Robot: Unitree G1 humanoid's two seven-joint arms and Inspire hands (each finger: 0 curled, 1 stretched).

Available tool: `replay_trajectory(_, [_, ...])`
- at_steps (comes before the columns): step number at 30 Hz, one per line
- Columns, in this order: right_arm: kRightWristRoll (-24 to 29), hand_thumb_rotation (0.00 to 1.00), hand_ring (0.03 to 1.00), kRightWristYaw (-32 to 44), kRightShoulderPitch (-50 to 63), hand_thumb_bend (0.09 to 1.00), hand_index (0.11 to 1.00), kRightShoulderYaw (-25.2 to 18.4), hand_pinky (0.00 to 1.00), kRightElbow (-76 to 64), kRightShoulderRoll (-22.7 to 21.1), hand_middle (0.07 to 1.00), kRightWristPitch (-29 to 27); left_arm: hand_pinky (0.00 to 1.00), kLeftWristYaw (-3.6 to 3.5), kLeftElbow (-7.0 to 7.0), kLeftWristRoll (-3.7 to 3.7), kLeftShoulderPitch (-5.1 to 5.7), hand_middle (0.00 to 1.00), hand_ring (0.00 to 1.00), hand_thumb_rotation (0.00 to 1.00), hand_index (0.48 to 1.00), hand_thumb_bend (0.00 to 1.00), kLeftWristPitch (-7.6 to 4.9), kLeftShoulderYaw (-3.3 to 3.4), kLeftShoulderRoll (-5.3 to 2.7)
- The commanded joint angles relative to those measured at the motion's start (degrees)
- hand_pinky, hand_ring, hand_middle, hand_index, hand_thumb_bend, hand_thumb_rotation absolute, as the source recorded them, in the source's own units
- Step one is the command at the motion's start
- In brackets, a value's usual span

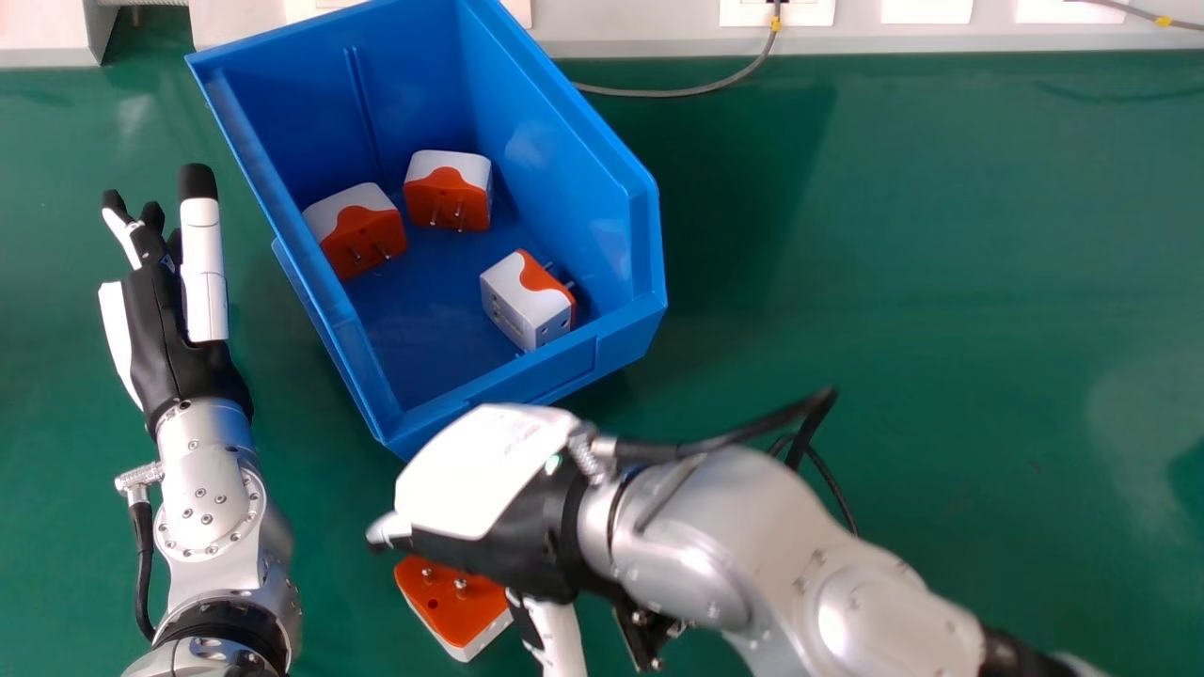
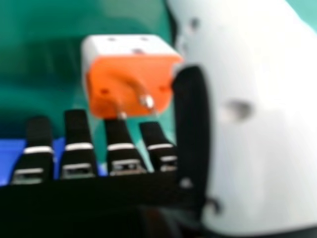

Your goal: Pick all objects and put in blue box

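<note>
- Right hand [image 1: 489, 470] is back up, its arm slanting in from four o'clock in head view; right hand view shows its fingers [image 2: 77, 141] straight, open.
- Blue box [image 1: 555, 169], ten o'clock, holds three adapters [image 1: 447, 197].
- Left hand [image 1: 155, 320]: nine o'clock.
- Fourth adapter [image 1: 447, 606] lies at seven.

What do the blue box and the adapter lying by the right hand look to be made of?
Blue box: probably moulded plastic, smooth with a slight sheen; soft highlights and a raised rib inside suggest it.
Adapter: likely hard plastic, smooth orange and white. Its pins look metallic, glinting silver.
</note>
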Motion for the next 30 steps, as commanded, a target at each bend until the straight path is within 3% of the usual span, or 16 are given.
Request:
replay_trajectory(1, [-1.7, 0.08, 0.817, -2.2, 0.4, 0.68, 0.884, 0.4, 0.78, 0.8, 1.2, 0.859, -1.6, 0.94, 0.2, -0.79, 0.4, -1.33, 1.0, 0.98, 0.9, 0.998, 0.96, -0.85, -0.26, 0.25])
replay_trajectory(3, [-5.0, 0.09, 0.815, -3.8, 1.4, 0.672, 0.88, 2.2, 0.77, 2.7, 1.3, 0.858, -2.4, 0.94, 0.51, -0.81, 0.58, -1.35, 1.0, 0.98, 0.9, 0.998, 0.96, -0.87, -0.43, 0.29])
replay_trajectory(9, [-12.6, 0.13, 0.824, -9.7, 3.5, 0.704, 0.871, 5.4, 0.77, 8.3, 1.6, 0.857, -4.7, 0.94, 0.02, -0.74, 0.24, -1.5, 1.0, 0.98, 0.9, 0.999, 0.97, -0.79, -0.29, 0.29])
replay_trajectory(11, [-13.5, 0.15, 0.825, -12.9, 3.7, 0.703, 0.865, 5.5, 0.76, 11.3, 2.1, 0.858, -5.8, 0.94, 0.26, -0.71, 0.43, -1.5, 1.0, 0.98, 0.9, 0.999, 0.97, -0.71, -0.4, 0.36])
replay_trajectory(14, [-14.5, 0.15, 0.82, -17.6, 4.6, 0.715, 0.846, 5.3, 0.73, 14.3, 2.6, 0.856, -7.0, 0.94, 0.53, -0.73, 0.62, -1.47, 1.0, 0.98, 0.9, 0.999, 0.96, -0.64, -0.55, 0.42])
replay_trajectory(20, [-16.6, 0.13, 0.798, -29.8, 7.1, 0.725, 0.811, 5.7, 0.67, 17.7, 2.6, 0.845, -8.8, 0.94, 0.09, -0.72, 0.19, -1.43, 1.0, 0.98, 0.9, 0.999, 0.97, -0.8, -0.25, 0.44])
replay_trajectory(23, [-17.1, 0.1, 0.758, -37.4, 8.5, 0.723, 0.772, 5.9, 0.61, 19.7, 2.6, 0.817, -9.8, 0.93, 0.6, -0.7, 0.47, -1.45, 1.0, 0.98, 0.9, 0.999, 0.97, -0.76, -0.42, 0.4])
replay_trajectory(25, [-16.7, 0.08, 0.738, -42.0, 9.1, 0.721, 0.755, 5.7, 0.59, 21.5, 3.0, 0.802, -10.8, 0.93, 0.9, -0.73, 0.68, -1.43, 1.0, 0.98, 0.9, 0.999, 0.97, -0.75, -0.59, 0.42])
replay_trajectory(30, [-13.2, 0.05, 0.676, -47.2, 10.6, 0.715, 0.714, 3.6, 0.54, 24.7, 4.3, 0.753, -12.0, 0.93, 0.82, -0.73, 0.66, -1.44, 1.0, 0.98, 0.9, 0.999, 0.97, -0.77, -0.66, 0.52])
